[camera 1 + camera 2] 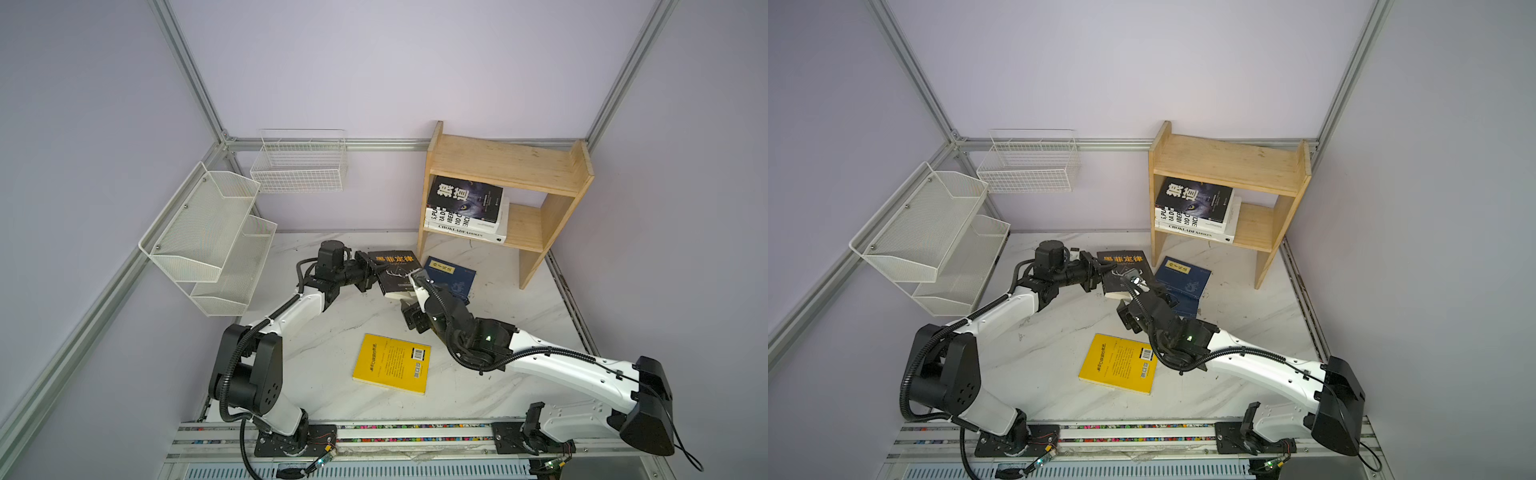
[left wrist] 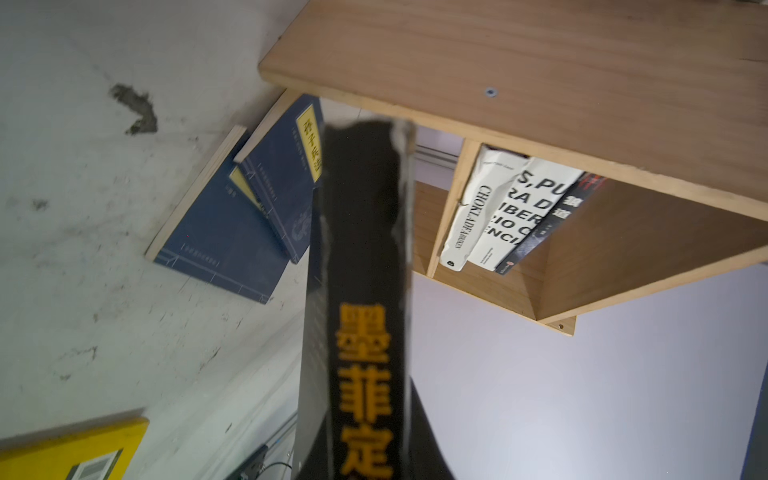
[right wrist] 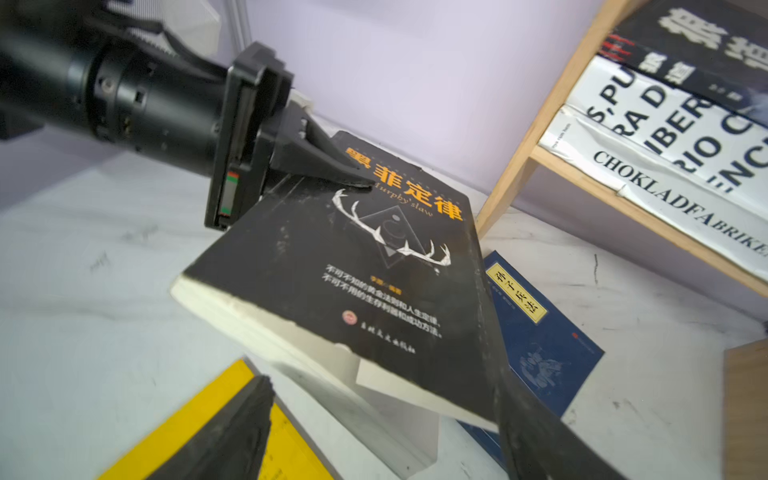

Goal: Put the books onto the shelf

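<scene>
Grip on the black Murphy's Law paperback (image 3: pixel 374 270) lay with the left gripper (image 3: pixel 357 183), clamped on its title-end edge to hold it tilted off the table; the right gripper's (image 3: pixel 382 386) jaws stood apart astride its lower corner, seemingly a handover; the wooden shelf (image 1: pixel 503 164) waited beyond both jaws.

A black book (image 3: pixel 353 266) with orange lettering and a white antler drawing is seen. Navy books (image 2: pixel 220 241) are marked with yellow labels. The white surface (image 1: pixel 357 316) is veined grey.
</scene>
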Robot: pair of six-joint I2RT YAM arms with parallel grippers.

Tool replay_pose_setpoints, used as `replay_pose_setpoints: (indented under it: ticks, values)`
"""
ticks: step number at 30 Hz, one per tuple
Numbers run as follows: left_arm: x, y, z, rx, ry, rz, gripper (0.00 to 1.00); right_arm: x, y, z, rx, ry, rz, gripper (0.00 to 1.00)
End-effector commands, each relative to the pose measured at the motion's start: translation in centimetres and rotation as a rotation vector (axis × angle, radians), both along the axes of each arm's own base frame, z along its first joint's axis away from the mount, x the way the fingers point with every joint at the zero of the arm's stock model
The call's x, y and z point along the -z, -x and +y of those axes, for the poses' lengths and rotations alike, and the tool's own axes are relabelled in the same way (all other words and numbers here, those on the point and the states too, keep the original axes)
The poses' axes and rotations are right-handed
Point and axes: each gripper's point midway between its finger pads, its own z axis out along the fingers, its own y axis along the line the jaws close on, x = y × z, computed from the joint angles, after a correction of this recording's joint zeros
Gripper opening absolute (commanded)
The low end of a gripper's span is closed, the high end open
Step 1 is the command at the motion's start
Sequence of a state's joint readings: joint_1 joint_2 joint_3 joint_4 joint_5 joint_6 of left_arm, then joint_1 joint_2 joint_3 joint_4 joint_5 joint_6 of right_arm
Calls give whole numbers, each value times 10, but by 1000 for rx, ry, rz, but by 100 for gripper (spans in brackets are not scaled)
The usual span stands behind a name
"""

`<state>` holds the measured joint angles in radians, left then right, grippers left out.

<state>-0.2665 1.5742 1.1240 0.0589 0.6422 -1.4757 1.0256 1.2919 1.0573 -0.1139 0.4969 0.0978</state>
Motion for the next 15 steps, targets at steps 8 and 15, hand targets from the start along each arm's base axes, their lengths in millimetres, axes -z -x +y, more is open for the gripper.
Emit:
replay_pose_setpoints:
  ticks: [8, 15]
  values:
    - [-236, 6, 53, -295, -101, -780, 0, -121, -26, -33, -139, -935, 73, 95]
    - [-289, 27, 65, -369, -64, -978, 0, -132, -8, 15, -459, -1168, 251, 95]
